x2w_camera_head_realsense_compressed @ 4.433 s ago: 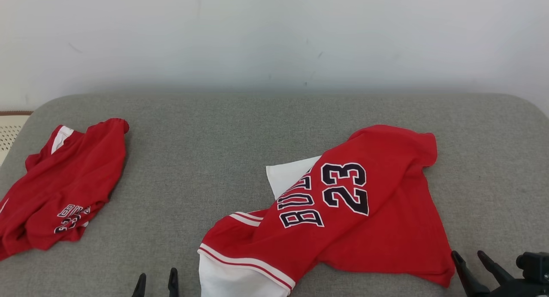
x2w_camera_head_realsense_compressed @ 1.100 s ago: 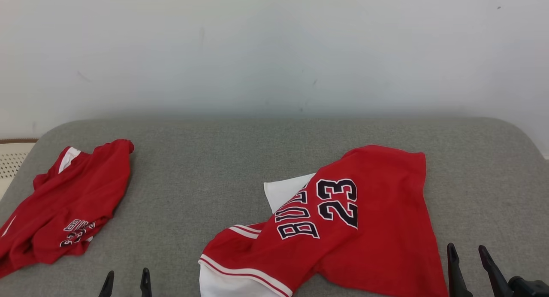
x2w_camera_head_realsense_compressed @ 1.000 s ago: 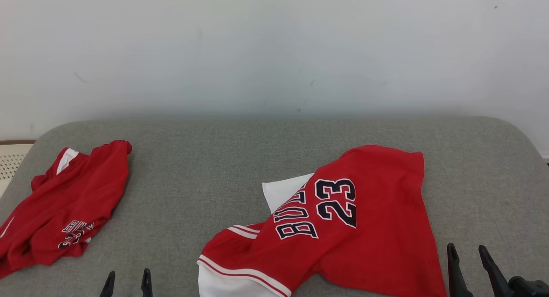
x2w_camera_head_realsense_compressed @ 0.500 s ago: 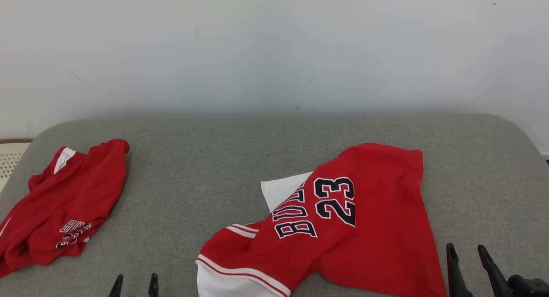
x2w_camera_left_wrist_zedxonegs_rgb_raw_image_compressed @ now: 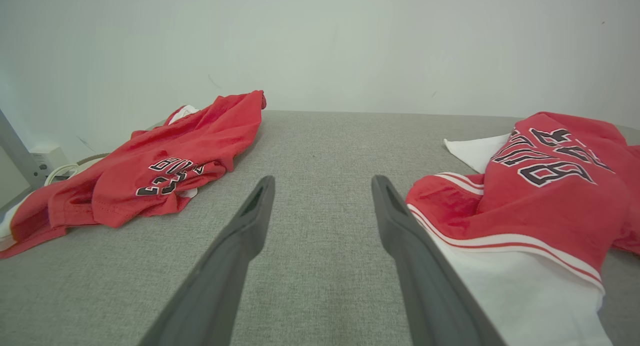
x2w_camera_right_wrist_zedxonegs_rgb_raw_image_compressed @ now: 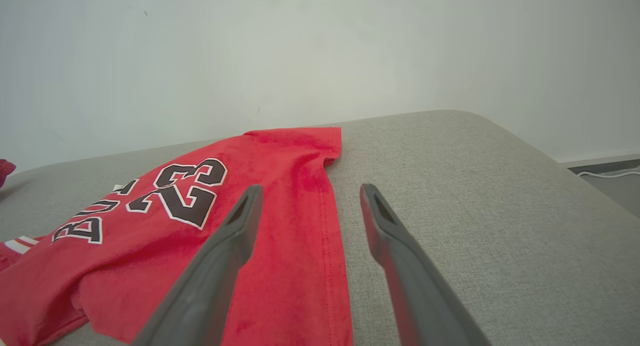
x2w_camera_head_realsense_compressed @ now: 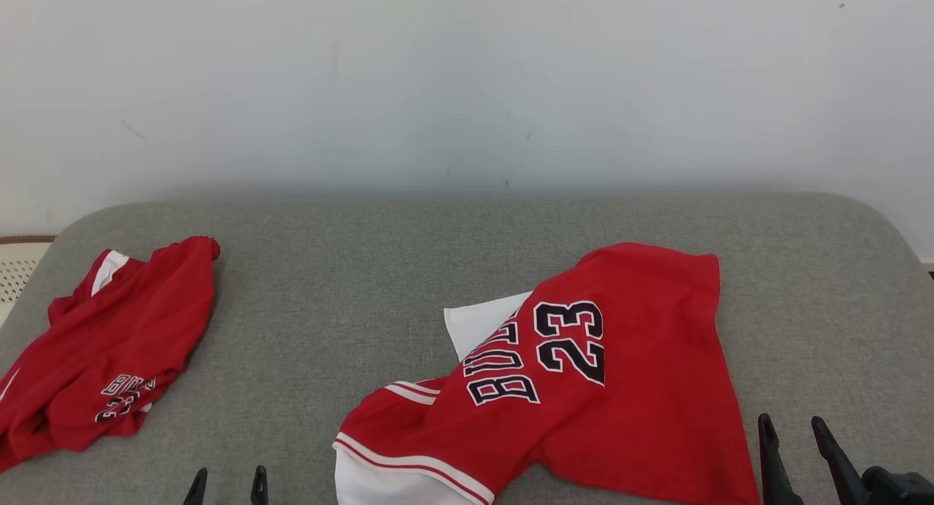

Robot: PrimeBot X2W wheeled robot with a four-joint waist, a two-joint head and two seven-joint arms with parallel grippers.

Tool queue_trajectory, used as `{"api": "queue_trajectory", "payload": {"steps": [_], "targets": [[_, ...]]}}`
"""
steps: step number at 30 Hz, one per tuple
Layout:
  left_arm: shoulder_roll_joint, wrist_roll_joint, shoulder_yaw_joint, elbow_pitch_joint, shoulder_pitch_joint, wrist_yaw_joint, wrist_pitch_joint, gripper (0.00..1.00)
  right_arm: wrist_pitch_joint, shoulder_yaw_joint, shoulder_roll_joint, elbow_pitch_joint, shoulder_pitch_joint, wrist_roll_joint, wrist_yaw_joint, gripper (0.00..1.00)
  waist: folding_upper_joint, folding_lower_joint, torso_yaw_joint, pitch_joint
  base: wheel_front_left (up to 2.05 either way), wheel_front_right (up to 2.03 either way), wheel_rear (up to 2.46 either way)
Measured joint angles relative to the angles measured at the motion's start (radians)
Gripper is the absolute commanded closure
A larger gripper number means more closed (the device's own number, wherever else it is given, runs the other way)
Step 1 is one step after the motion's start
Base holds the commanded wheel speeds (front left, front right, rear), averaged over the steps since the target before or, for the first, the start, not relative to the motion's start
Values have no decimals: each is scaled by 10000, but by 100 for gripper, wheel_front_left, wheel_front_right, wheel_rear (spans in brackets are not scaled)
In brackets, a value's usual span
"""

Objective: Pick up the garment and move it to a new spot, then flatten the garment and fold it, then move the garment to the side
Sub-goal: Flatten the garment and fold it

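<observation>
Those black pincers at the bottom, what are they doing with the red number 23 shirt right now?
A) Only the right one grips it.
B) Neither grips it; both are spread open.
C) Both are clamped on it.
B: the left gripper and the right gripper both have their fingers spread apart with nothing pinched, and the number 23 shirt lies loose on the grey cushion.
</observation>
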Motion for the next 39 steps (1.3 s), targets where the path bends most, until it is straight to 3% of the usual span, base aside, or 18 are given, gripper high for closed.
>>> {"api": "queue_trajectory", "payload": {"steps": [12, 18, 31, 39], "targets": [[-21, 4, -25, -2, 2, 12, -2, 0, 25, -54, 10, 46, -4, -6, 0, 0, 0, 0, 7, -9, 0, 0, 0], [-123, -470, -173, 232, 15, -201, -2, 0, 359, -253, 17, 224, 36, 17, 0, 0, 0, -1, 47, -87, 0, 0, 0], [-255, -1417, -1241, 2132, 80, -884, -4, 0, 1471, -435, 98, 1267, 154, 245, 0, 0, 0, -1, 113, 88, 0, 0, 0], [-265, -2171, -2077, 3202, -267, -970, -2, 0, 1584, -144, 94, 2150, -64, 405, 0, 0, 3, -1, 38, 292, 0, 0, 0]]}}
